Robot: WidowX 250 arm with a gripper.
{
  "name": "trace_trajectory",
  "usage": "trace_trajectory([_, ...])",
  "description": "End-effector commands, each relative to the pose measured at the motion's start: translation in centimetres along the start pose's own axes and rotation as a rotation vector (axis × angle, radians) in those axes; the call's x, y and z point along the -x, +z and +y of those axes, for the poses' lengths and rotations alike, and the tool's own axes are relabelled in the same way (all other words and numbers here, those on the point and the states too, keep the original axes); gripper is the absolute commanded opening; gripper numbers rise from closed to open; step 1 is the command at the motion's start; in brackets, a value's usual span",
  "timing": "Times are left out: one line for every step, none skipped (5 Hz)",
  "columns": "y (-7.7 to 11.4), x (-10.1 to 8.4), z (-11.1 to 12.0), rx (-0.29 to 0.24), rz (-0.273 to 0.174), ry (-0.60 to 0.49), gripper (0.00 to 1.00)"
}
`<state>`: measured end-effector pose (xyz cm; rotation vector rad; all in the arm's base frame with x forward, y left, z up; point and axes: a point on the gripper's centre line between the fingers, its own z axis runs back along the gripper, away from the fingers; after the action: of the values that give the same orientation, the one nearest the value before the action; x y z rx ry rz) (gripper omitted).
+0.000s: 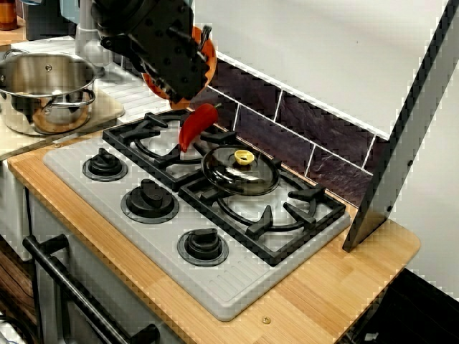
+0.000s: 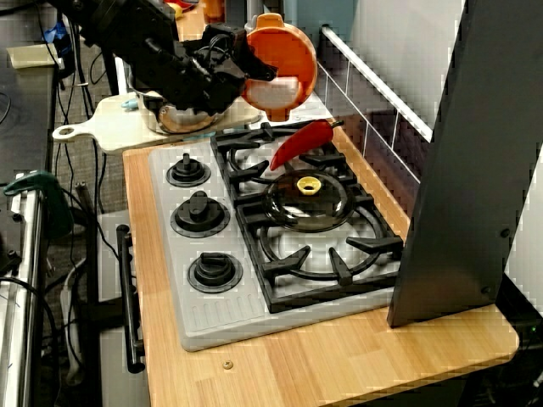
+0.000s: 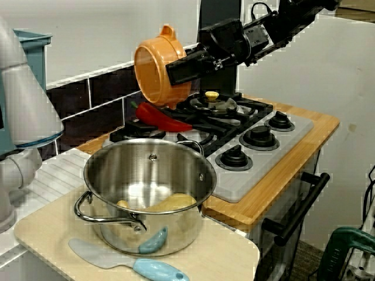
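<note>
Steel pot (image 3: 146,187) on a pale board (image 3: 234,257) beside the stove (image 1: 143,244), with a light blue spatula (image 3: 132,263) lying at its foot. Glass lid (image 1: 240,170) with a yellow knob, flat on the grate between the burners. Red pepper (image 1: 197,125) slanted over the back burner — just under the mouth of an orange pot (image 2: 280,64). Gripper (image 2: 237,72) clamped on that pot's rim — pot tipped on its side in the air above the back grate, clear of the lid.

Bright orange pot (image 2: 280,64) at upper centre of the frame, black tool (image 2: 242,75), glossy red pepper (image 1: 196,125), dark smoky lid (image 1: 226,175) with yellow knob, grey hob (image 1: 237,287), black grates (image 1: 267,221), pale wood-grain surface (image 1: 337,287), dark purple tiles (image 1: 323,129) with white grout, shiny silver pan (image 3: 176,228), light-blue spatula (image 3: 158,270).
</note>
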<state>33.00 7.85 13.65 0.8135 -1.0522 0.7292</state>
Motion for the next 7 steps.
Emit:
trace_trajectory([0.2, -1.9, 0.1, -0.019, 0.002, 0.059, 0.00])
trace_trajectory([0.7, -1.5, 0.1, 0.016, -0.100, -0.021, 0.00])
trace_trajectory([1.2, -1.2, 0.7, 0.057, -0.161, -0.035, 0.00])
trace_trajectory([1.5, -1.1, 0.9, 0.081, -0.205, -0.054, 0.00])
trace_trajectory([1.5, -0.9, 0.6, 0.080, -0.225, -0.062, 0.00])
trace_trajectory([1.1, -1.3, 0.4, 0.066, -0.154, -0.037, 0.00])
trace_trajectory([0.6, -1.9, 0.4, 0.065, -0.098, -0.018, 0.00])
